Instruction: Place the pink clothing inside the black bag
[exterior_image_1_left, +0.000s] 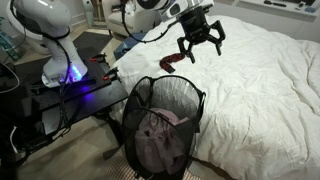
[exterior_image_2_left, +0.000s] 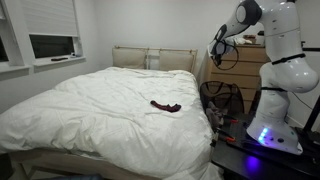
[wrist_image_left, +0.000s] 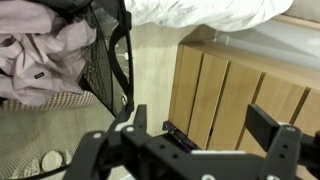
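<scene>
**Jaws open, placing looks done**

My jaws hang wide and empty over the bed's (exterior_image_1_left: 260, 90) edge. The pink clothing (exterior_image_1_left: 155, 135) lies inside the black bag (exterior_image_1_left: 190, 125) beside it. The task looks finished, so next I only lift clear.

My arm (exterior_image_1_left: 45, 25) is glossy white, built of rounded segments with dark bands at the joints. Its base (exterior_image_1_left: 73, 70) glows blue-violet. My gripper (exterior_image_1_left: 203, 50) is matt black, with angular linked fingers (wrist_image_left: 268, 122).
</scene>
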